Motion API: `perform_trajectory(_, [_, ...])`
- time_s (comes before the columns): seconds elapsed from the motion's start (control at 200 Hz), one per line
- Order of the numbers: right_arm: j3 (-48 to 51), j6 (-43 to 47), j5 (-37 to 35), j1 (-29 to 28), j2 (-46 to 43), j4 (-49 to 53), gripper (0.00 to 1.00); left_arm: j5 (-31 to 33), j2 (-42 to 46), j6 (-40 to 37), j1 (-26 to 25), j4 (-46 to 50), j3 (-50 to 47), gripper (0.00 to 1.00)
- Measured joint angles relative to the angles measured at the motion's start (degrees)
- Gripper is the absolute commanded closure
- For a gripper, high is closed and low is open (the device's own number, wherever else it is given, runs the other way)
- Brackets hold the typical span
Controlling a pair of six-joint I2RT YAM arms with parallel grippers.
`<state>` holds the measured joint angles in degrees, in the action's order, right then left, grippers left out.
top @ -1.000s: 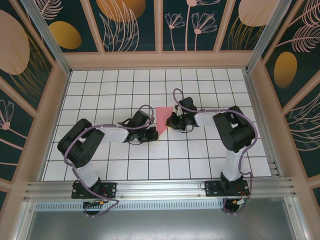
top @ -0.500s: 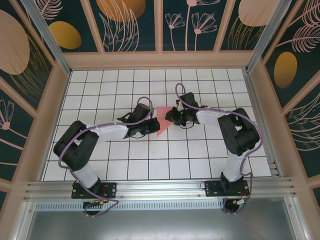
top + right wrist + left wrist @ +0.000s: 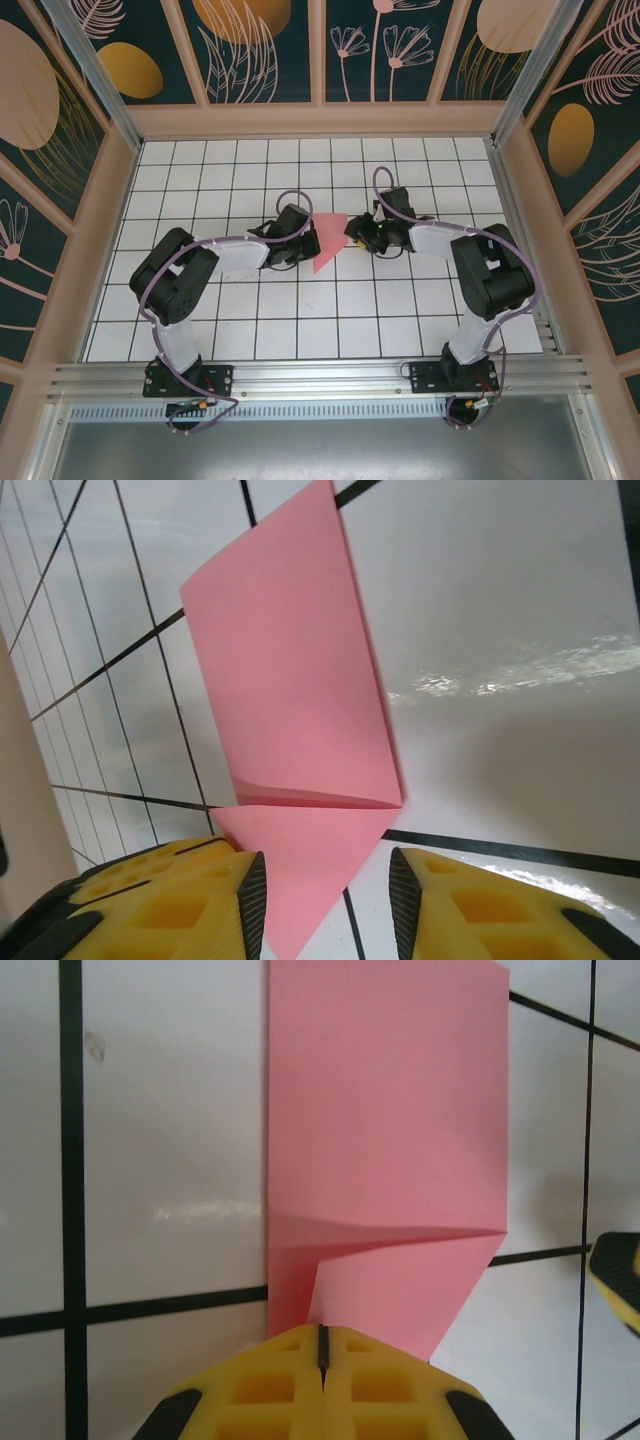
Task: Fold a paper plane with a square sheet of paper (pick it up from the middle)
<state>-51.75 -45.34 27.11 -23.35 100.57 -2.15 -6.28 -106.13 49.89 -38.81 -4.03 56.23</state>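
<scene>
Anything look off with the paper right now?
Nothing torn or spilled. The pink paper has a slanted crease near the left tool, which is shut at its edge; the open right tool is clear of the paper.

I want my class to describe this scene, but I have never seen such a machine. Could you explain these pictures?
Two robot arms are bolted at the near edge of a white gridded table; one picture looks down from above, the others come from a camera on each wrist. A salmon-pink sheet of paper, folded with a crease, lies on the table. The left gripper is shut at the paper's edge; whether it pinches it is unclear. The right gripper is open, with nothing between its fingers.
</scene>
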Motion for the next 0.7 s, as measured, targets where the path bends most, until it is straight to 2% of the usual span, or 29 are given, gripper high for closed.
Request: perform_trajectory(0.701, [-3.5, 0.5, 1.4, -1.1, 5.8, 1.6, 0.58, 2.8, -1.6, 0.8, 0.0, 1.9, 0.7, 0.99])
